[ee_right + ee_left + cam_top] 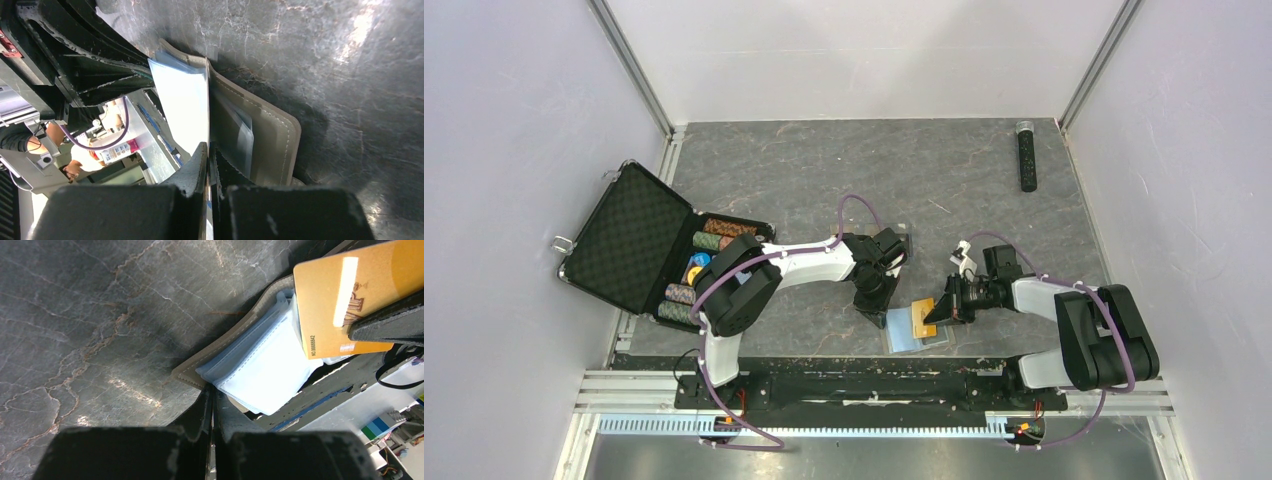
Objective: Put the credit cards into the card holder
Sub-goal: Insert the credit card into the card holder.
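Pressed together right under the lens, the right gripper (208, 148) pinched one gold card (345, 290) by one end. I saw the card edge-on, standing over the open holder (272, 135), its far edge at the light blue sleeves (260, 370). I couldn't tell whether it had entered a pocket. The left gripper (212, 392) was closed too, nipping the holder's corner where cover and sleeves meet. The holder lay spread on the grey table (824, 170) between both arms, near their bases. Farther left sat an open black case (629, 240) with chips.
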